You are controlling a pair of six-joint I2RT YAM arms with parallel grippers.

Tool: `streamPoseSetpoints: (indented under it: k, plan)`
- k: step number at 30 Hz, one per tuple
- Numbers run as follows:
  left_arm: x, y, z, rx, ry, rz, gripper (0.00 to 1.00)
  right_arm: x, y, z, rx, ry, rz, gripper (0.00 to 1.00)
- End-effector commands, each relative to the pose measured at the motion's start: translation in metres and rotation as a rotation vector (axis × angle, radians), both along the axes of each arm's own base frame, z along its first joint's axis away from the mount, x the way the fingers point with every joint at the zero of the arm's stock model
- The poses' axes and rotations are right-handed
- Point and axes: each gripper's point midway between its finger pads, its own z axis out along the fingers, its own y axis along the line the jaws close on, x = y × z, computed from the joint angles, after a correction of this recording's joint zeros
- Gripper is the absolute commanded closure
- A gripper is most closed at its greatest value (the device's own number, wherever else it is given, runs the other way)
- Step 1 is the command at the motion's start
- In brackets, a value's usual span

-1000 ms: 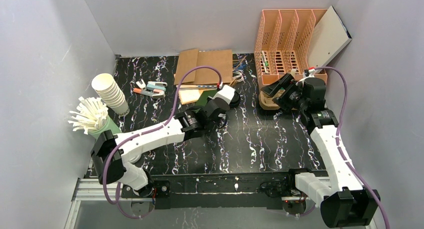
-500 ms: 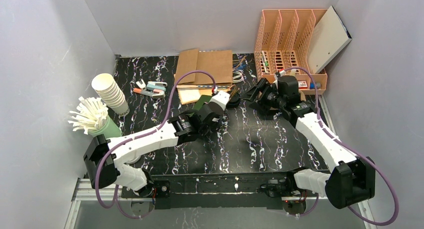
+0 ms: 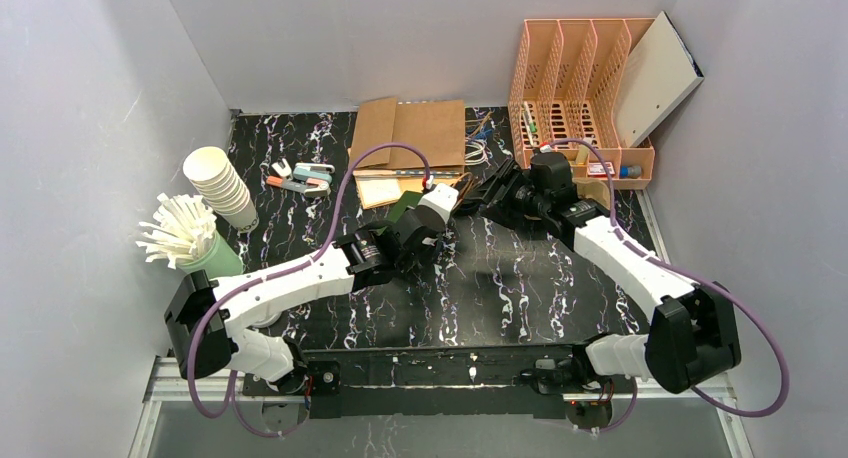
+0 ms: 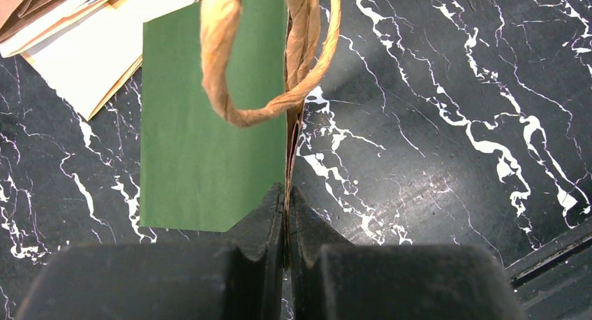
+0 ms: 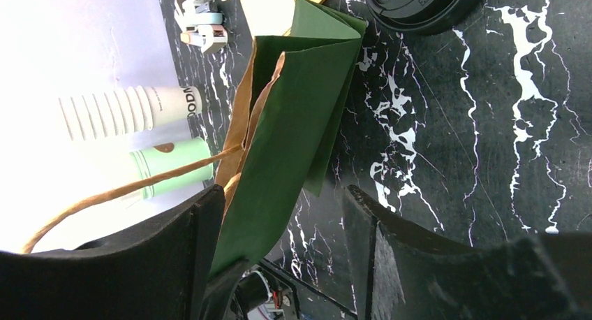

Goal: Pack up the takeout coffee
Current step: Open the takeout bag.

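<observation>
The right arm has swung away from the rack (image 3: 575,88) at 2 o'clock. It is now in the middle of the table (image 3: 520,278), close to the bag (image 4: 202,124).

The right claw (image 5: 286,208) is spread wide, and the bag's top edge shows between its fingers. I cannot tell if it touches the bag yet.

The left claw (image 4: 286,194) is pressed tight on the bag's top edge, just under the handle (image 4: 265,89).

I think the two claws are going to pull the bag open so a cup can go in. No cup is in it yet.

The cups (image 3: 220,185) are stacked far off at 10 o'clock, with the straws (image 3: 180,228) beside them. A black lid (image 5: 419,5) lies just past the bag. The floppy handle could get in the way.
</observation>
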Motion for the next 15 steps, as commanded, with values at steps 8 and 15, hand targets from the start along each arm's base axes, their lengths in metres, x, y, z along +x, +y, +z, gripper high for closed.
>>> streamPoseSetpoints:
  k: [8, 15]
  plan:
    - [-0.004, 0.005, 0.011, -0.036, -0.007, 0.003, 1.0, 0.026, 0.009, 0.02, 0.021, -0.065, -0.052, 0.3]
    - [-0.004, 0.002, 0.012, -0.036, -0.006, -0.009, 0.99, 0.03, 0.015, 0.016, 0.03, -0.052, -0.044, 0.3]
